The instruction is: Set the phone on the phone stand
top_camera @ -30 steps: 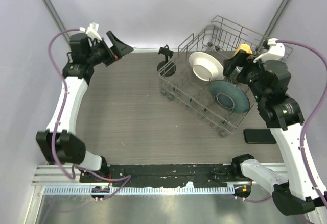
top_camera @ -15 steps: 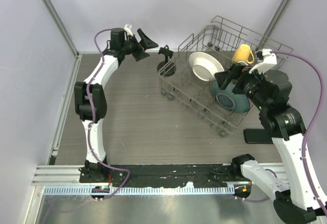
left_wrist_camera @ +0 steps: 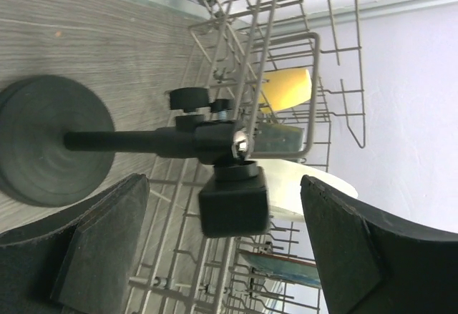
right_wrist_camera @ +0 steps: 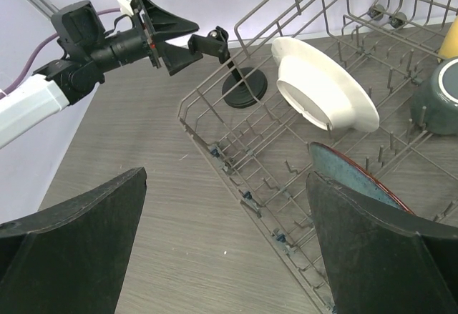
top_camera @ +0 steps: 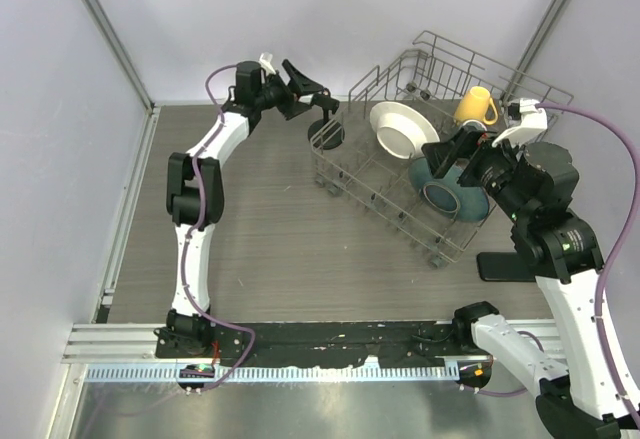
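The phone stand (top_camera: 328,135) is all black and stands at the back of the table, against the dish rack's left corner. In the left wrist view its disc base (left_wrist_camera: 50,139) is at the left and its cradle (left_wrist_camera: 232,203) lies between my fingers without touching them. It also shows in the right wrist view (right_wrist_camera: 243,89). My left gripper (top_camera: 311,93) (left_wrist_camera: 225,257) is open at the stand's top. The phone (top_camera: 505,266) lies flat on the table at the right, partly hidden by my right arm. My right gripper (top_camera: 448,151) (right_wrist_camera: 229,257) is open and empty above the rack.
The grey wire dish rack (top_camera: 380,214) fills the back right. It holds a white plate (top_camera: 403,127), a teal plate (top_camera: 450,187), a yellow mug (top_camera: 476,106) and a grey-green bowl (right_wrist_camera: 440,96). Walls close the back and both sides.
My left arm swung from the far left corner rightward to the phone stand, gripper still open. My right gripper shifted slightly left over the rack.
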### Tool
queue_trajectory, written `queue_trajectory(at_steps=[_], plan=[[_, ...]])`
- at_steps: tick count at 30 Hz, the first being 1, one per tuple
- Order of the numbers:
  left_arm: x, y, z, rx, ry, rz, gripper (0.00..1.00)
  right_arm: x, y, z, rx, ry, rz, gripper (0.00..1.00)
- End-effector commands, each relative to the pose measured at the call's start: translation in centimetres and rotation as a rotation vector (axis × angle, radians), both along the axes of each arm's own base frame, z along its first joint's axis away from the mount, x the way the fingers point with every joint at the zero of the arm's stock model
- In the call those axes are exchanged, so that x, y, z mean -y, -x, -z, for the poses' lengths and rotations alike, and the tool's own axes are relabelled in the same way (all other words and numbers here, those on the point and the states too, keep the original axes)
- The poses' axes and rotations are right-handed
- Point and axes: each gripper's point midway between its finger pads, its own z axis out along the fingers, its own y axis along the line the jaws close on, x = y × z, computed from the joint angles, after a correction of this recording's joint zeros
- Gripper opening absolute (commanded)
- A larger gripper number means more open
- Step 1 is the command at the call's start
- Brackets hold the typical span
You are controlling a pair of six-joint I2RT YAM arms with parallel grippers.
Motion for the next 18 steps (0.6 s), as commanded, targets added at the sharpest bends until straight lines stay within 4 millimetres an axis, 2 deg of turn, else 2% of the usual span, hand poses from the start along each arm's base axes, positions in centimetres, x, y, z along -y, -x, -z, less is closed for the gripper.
queue_trajectory(at_steps=[1,4,5,8,16,18], plan=[[1.9,-0.1,-4.5,0.126,0.084,0.057,0.92,0.3,0.0,-1.6,0.048,-0.011,0.011,0.99],[2.4,0.1,-4.6,0.136,0.087,0.071,0.91,0.1,-0.1,-1.3,0.041,-0.007,0.008,0.99],[2.5,0.1,-4.6,0.138,0.084,0.071,0.85,0.1,-0.1,-1.3,0.04,-0.006,0.005,0.99],[2.5,-0.1,-3.9,0.117,0.082,0.062,0.76,0.2,-0.3,-1.3,0.039,0.0,0.009,0.99],[2.6,-0.2,-2.6,0.079,0.056,0.063,0.68,-0.2,-0.6,-0.9,0.034,-0.01,-0.004,0.99],[2.5,-0.3,-2.3,0.074,0.041,0.061,0.61,-0.2,-0.6,-0.8,0.03,-0.011,-0.002,0.99]])
